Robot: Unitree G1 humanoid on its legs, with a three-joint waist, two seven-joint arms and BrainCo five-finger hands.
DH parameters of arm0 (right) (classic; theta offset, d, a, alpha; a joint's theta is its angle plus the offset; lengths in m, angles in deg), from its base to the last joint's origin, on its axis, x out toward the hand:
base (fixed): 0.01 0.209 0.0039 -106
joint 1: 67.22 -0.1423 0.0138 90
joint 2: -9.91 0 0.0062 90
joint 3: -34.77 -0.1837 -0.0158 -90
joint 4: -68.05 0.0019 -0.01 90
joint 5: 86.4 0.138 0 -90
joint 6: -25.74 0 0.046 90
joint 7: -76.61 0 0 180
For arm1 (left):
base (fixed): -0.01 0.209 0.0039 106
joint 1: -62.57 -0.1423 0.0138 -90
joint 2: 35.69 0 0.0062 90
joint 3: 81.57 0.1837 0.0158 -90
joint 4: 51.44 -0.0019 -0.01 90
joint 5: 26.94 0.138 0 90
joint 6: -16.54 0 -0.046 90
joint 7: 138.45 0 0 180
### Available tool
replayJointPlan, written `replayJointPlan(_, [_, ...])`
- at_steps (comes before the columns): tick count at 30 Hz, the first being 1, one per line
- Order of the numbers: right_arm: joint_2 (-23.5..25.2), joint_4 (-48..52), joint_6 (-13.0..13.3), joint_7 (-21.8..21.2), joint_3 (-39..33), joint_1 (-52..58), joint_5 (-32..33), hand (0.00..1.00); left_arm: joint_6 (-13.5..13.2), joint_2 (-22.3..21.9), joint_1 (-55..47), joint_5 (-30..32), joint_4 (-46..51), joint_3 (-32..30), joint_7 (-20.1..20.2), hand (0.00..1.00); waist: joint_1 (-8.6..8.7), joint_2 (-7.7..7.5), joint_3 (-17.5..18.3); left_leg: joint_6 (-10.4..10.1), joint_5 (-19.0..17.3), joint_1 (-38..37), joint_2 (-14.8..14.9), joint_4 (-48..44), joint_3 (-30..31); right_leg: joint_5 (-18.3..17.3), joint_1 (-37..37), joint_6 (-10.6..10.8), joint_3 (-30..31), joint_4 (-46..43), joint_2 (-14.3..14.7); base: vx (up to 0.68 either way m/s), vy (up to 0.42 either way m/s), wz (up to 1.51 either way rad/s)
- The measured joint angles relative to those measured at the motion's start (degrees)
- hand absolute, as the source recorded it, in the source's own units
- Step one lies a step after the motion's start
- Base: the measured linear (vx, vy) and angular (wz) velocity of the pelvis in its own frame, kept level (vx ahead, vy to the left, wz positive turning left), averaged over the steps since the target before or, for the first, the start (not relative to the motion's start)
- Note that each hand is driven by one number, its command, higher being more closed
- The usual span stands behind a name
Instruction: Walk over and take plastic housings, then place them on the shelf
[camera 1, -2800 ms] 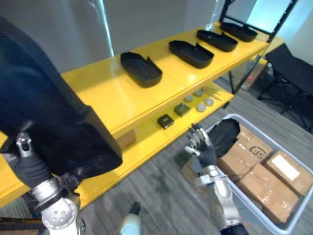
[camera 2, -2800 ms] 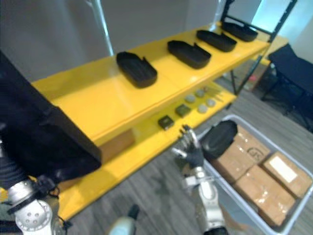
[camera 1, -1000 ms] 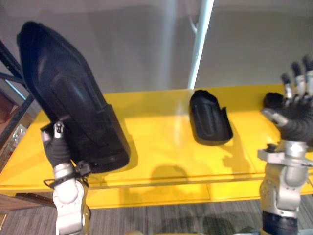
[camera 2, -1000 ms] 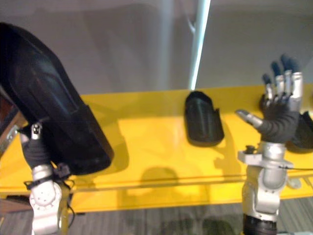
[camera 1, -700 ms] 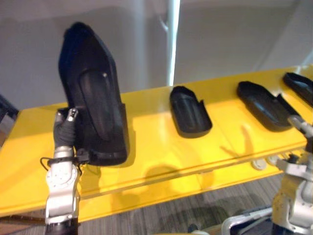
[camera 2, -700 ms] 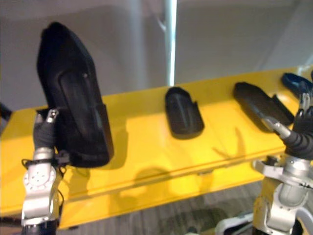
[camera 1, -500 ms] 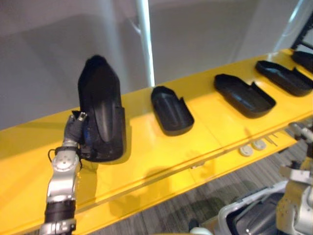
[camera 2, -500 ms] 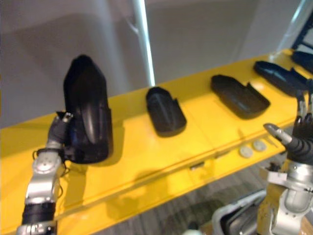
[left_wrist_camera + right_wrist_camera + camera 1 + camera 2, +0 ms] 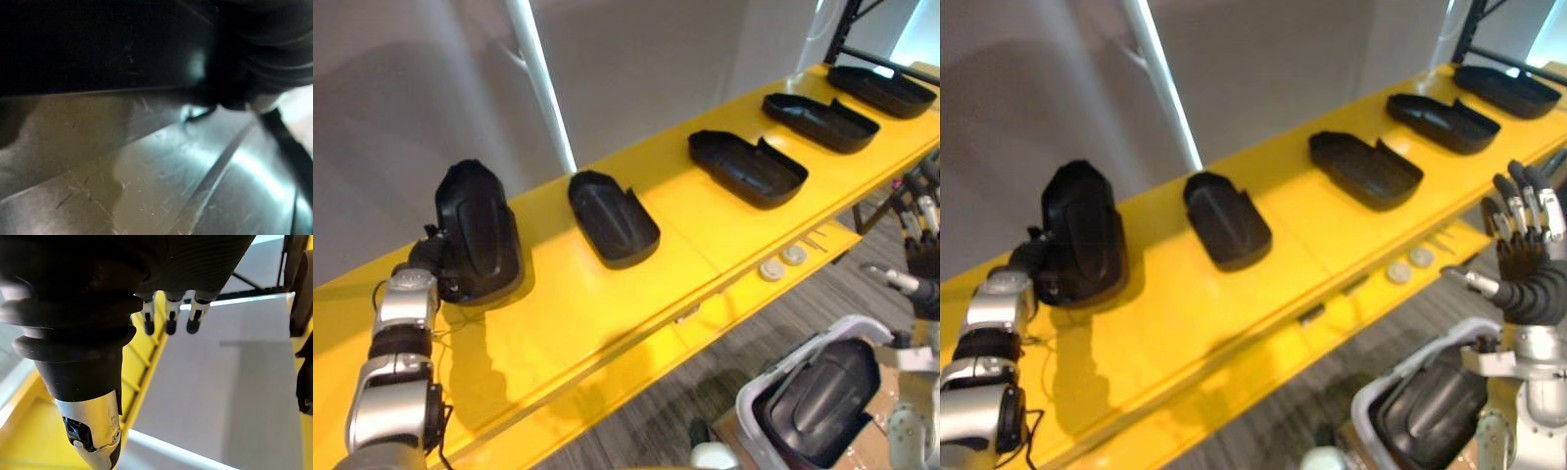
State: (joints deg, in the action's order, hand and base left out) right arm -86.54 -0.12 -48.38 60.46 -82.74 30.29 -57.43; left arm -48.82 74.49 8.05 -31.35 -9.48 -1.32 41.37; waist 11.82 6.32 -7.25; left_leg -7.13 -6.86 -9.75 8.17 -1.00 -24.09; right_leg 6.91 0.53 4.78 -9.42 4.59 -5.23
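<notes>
Left hand (image 9: 428, 258) up against the black housing (image 9: 478, 230) it is lowering onto the yellow shelf (image 9: 607, 313) at its left end; by right eye view, right hand (image 9: 1525, 266) splayed, empty, before the shelf; seemingly the placing step, needing release and withdrawal next.

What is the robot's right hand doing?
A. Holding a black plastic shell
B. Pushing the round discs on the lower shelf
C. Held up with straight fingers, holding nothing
C: the right hand is held up in the air in front of the yellow shelf, its fingers straight and spread, with nothing in it.
</notes>
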Motion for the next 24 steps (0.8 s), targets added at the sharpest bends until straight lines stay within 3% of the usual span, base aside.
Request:
replayJointPlan(3, [-0.62, 0.01, -0.24, 0.15, 1.83, -0.03, -0.03, 0.00, 2.34, -0.04, 0.01, 0.43, -1.15, 2.22, 0.41, 1.00, 0.06, -0.11, -0.07, 0.15, 1.41, 0.03, -0.52, 0.30, 0.13, 0.00, 0.28, -0.01, -0.52, 0.01, -0.72, -0.04, -0.017, 0.08])
replayJointPlan(10, [-0.62, -0.02, -1.01, 1.23, 4.17, -0.09, -0.03, 0.00, 4.32, -1.00, 0.26, 1.05, -1.12, 3.86, 1.52, 1.00, -0.30, -0.53, -0.35, 0.18, 1.92, 0.89, -0.69, 0.88, 1.68, 0.31, 0.48, -0.23, -2.56, 0.05, -0.96, -0.07, -0.009, 0.16])
replayJointPlan(14, [-0.41, -0.02, -1.01, 1.21, 4.32, -0.08, -0.05, 0.00, 4.81, -2.88, -0.65, 3.18, -0.18, 3.87, 1.50, 1.00, -1.19, -1.56, -0.99, 0.36, 2.03, 0.90, -0.88, 1.47, 2.07, 0.85, 0.67, -0.01, -3.20, 0.07, -1.47, -0.08, 0.017, 0.09])
replayJointPlan(24, [-0.40, -0.11, -1.01, 1.36, 4.75, -1.51, -0.42, 0.00, 3.64, -4.40, -2.31, 3.12, 2.02, 4.90, 0.07, 1.00, -1.61, -2.12, -1.29, 0.45, 2.13, 0.92, -1.10, 1.54, 3.17, 0.99, 1.44, 0.14, -4.28, 0.07, -1.85, -0.02, 0.003, 0.05])
